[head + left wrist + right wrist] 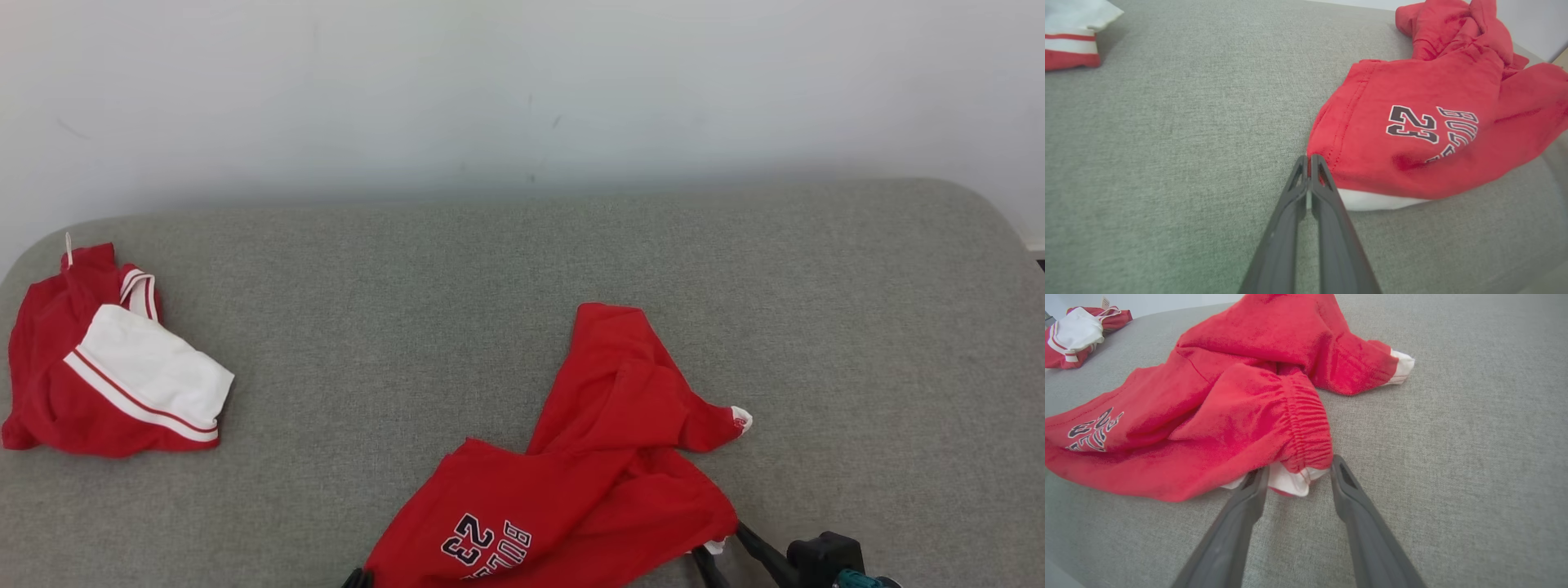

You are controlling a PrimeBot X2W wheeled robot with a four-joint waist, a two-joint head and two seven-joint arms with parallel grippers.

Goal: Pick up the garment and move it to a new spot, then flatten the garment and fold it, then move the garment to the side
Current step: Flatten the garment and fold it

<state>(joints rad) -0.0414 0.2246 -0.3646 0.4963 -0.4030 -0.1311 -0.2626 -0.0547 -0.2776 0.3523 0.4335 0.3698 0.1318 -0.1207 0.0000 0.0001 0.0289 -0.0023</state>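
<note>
At the near edge of the grey surface (522,269): one red garment (596,490), crumpled, bearing a "23" print (467,539). All positions below are taken from that print.

Left tool (1308,157): fingers pinched fully together, tips touching the stitched hem corner just beside the print. Whether any cloth is caught between them cannot be told.

Right tool (1299,467): fingers standing apart, one on each side of the gathered waistband (1306,424) and its white lining, at the end of the garment away from the print. Not yet clamped.

Step in hand, as judged: securing two corners to lift and relocate the garment.
- Close the right tool on elastic and lining together, not on the lining alone.
- Confirm the left pinch has real cloth before rising.
- Raise both ends level, so the bundle opens rather than twists.

View notes:
- The head view gives the whole layout, including a second red-and-white garment (114,384) well apart from the print, and a white cuff (741,420) on the sleeve-like fold beyond it.
- The wrist views give fingertip contact close up. In the head view the right tool's fingers are small dark shapes at the garment's edge.
</note>
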